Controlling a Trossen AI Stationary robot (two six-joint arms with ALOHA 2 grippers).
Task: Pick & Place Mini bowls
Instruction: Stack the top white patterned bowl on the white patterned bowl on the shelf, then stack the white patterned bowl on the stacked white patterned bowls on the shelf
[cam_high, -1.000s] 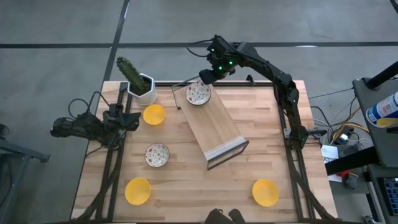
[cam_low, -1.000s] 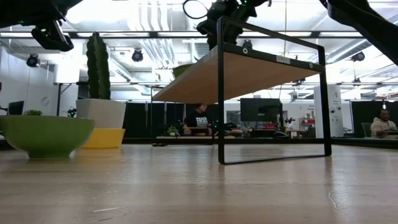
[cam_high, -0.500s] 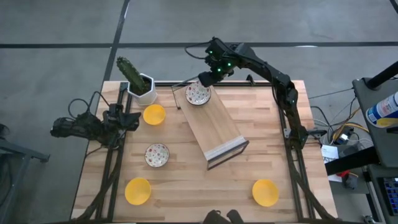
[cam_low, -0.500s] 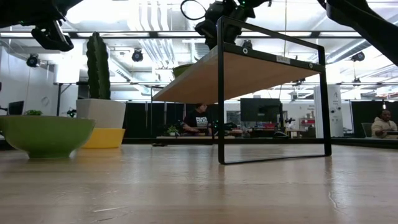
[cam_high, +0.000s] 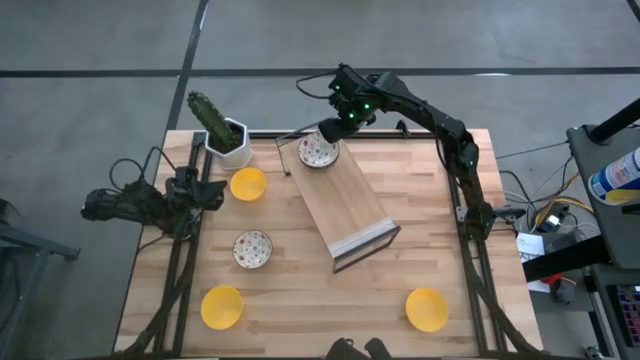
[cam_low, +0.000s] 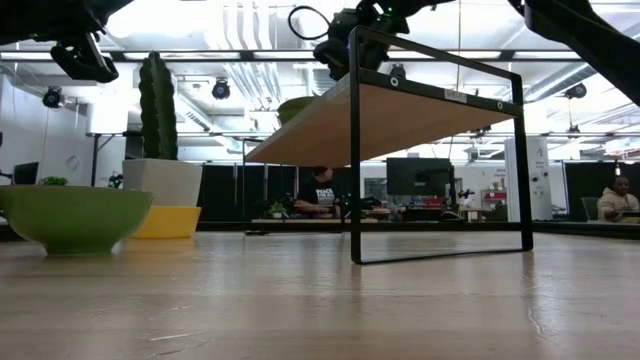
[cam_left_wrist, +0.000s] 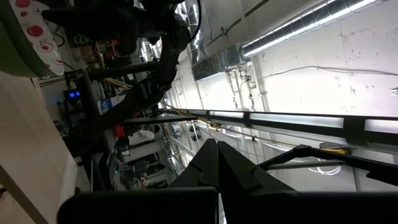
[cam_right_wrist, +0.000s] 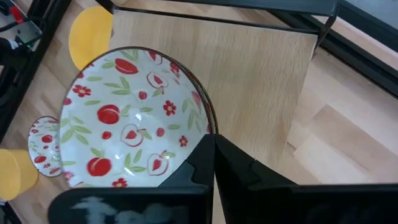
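A white mini bowl with a red pattern (cam_high: 318, 151) sits over the far end of a wooden shelf board (cam_high: 350, 205). In the low view its green underside (cam_low: 298, 104) shows above the board. My right gripper (cam_high: 328, 128) is at this bowl's far rim, shut on it. A second patterned bowl (cam_high: 252, 249) and three yellow bowls (cam_high: 247, 184) (cam_high: 221, 307) (cam_high: 427, 308) rest on the table on their bases. My left gripper (cam_high: 95, 205) is shut and waits above the table's left edge. My right gripper pinches the patterned bowl's rim (cam_right_wrist: 207, 124) between its two fingers, coming from the far side and slanting down. The bowl stays mouth-up over the shelf's far end. I cannot tell whether its base is on the board.
A white pot with a cactus (cam_high: 226, 136) stands at the far left corner. The black-framed shelf (cam_low: 440, 160) stands slanted across the table's middle. In the low view a green-sided bowl (cam_low: 75, 215) is close at the left. People sit in the room behind.
My right gripper has sunk a little and shifted slightly toward the near side. In the low view the bowl's green side shows a bit higher above the shelf board than before. Everything else has kept still.
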